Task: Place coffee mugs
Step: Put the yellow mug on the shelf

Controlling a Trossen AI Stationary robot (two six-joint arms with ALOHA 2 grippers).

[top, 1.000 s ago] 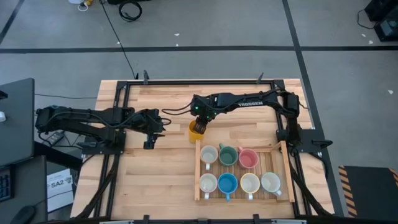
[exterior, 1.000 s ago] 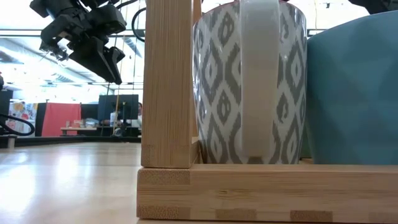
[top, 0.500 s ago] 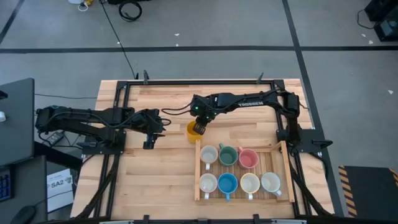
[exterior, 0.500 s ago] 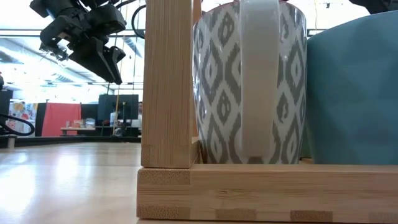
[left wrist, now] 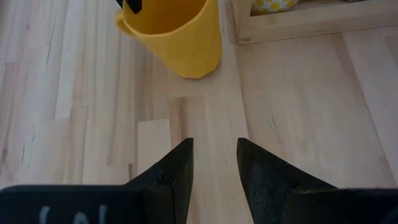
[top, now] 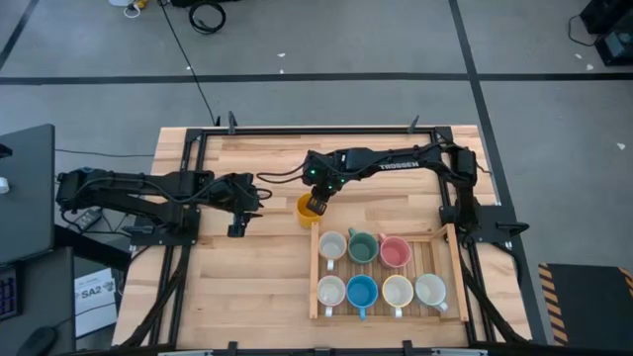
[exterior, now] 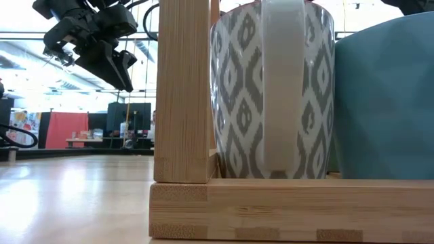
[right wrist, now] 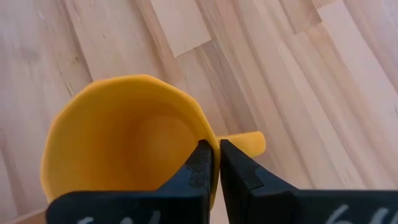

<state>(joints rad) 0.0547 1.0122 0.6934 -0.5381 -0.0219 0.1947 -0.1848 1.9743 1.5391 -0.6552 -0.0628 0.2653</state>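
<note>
Taking the high view as a clock face, with the table's near edge at 6 o'clock, the wooden tray [top: 315,267] lies in the 5 o'clock part of the table [top: 247,287]. It holds seven coffee mugs in two rows. The near row has four: a patterned white mug [top: 331,291], a blue mug [top: 362,291], a cream mug [top: 398,290] and another white mug [top: 430,289]. In the low view the patterned white mug [exterior: 271,88] and the blue mug [exterior: 386,102] stand very close to the camera, behind the tray's wooden corner post [exterior: 183,88]. The far row has three: a white mug [top: 331,245], a dark green mug [top: 363,246] and a pink mug [top: 395,251].

Just beyond the tray's far-left corner, near the centre of the table, stands the yellow-orange mug [top: 308,209], outside the tray and upright on the wood. The right gripper [top: 315,203] is over this mug; in its wrist view the two fingers [right wrist: 199,171] are pinched together on the wall of the mug [right wrist: 118,155], right next to the handle, one finger inside and one outside.

At 9 o'clock the left gripper [top: 240,210] waits above the table, well apart from the mug. Its fingers [left wrist: 177,171] are partly open and they hold nothing.
</note>
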